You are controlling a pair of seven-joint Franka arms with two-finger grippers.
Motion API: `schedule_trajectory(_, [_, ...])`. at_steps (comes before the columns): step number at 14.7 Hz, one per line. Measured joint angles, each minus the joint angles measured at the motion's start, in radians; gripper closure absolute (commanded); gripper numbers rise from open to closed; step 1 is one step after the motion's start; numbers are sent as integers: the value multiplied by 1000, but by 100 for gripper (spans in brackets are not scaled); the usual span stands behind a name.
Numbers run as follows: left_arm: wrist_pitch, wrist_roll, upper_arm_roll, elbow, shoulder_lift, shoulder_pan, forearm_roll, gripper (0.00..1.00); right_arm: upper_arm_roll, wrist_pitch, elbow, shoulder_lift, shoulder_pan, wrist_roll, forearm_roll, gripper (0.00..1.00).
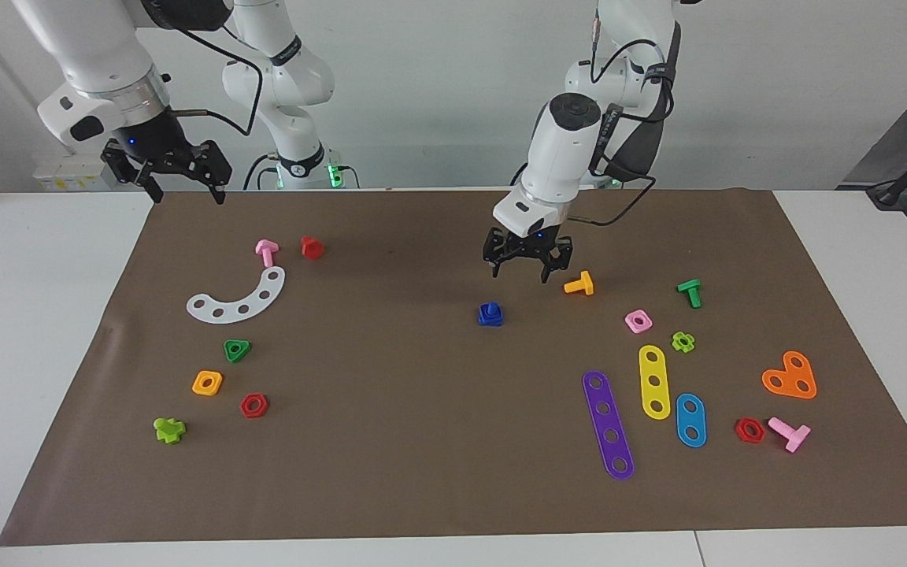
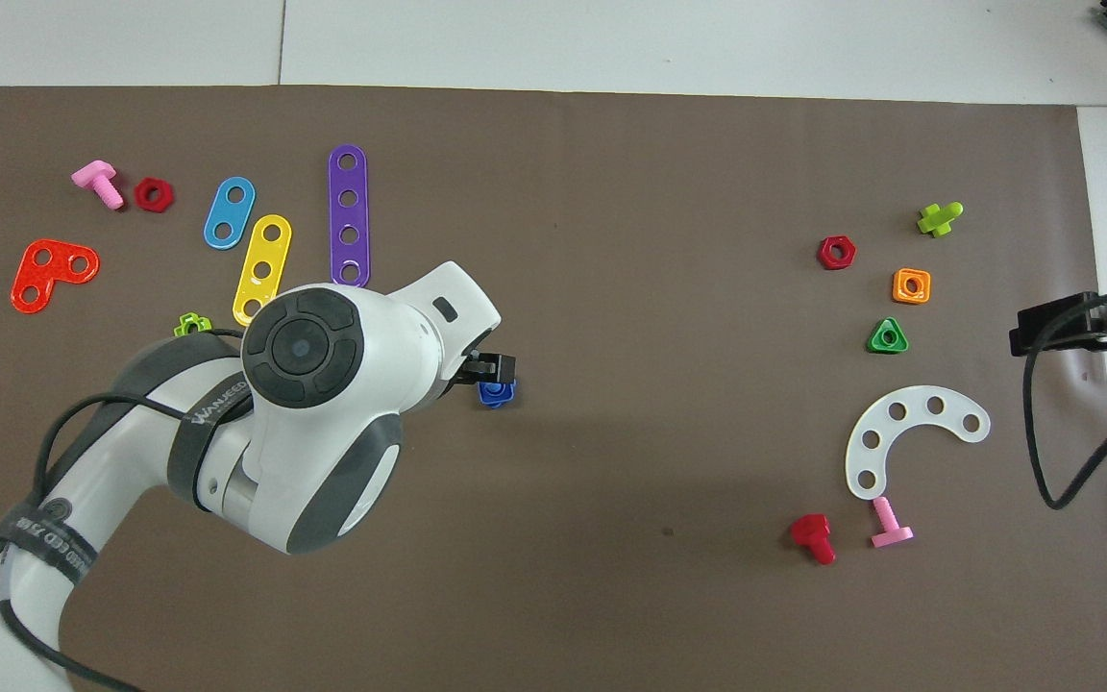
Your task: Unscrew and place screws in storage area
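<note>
The dark-blue bolt [image 1: 490,314] stands head-up on a blue square nut in the middle of the brown mat; it also shows in the overhead view [image 2: 496,393]. My left gripper [image 1: 520,274] is open and empty, raised over the mat right beside the bolt. In the overhead view the arm hides little of it and one fingertip [image 2: 494,367] overlaps the bolt's edge. The storage area is at the right arm's end: white curved strip [image 1: 237,299], green triangle [image 1: 237,350], orange square [image 1: 207,383], red hexagon [image 1: 253,405]. My right gripper [image 1: 186,189] waits open above the mat's edge there.
A pink bolt [image 1: 266,252], a red bolt [image 1: 312,247] and a light-green bolt [image 1: 169,430] lie around the storage area. Toward the left arm's end lie an orange bolt [image 1: 579,283], a green bolt [image 1: 690,293], a pink nut [image 1: 638,320], purple [image 1: 608,425], yellow and blue strips and an orange heart [image 1: 790,376].
</note>
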Motion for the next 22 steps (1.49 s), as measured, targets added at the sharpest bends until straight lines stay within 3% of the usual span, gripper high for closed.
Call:
schedule_trajectory(6, [61,-10,-9,-4,80,-22,0,1,0,0,0,0,0,0,0,0])
schedule_trajectory(22, [131,-40,-7,-23,189,-66,19,8,0,10,-9,0,1,59,0,0])
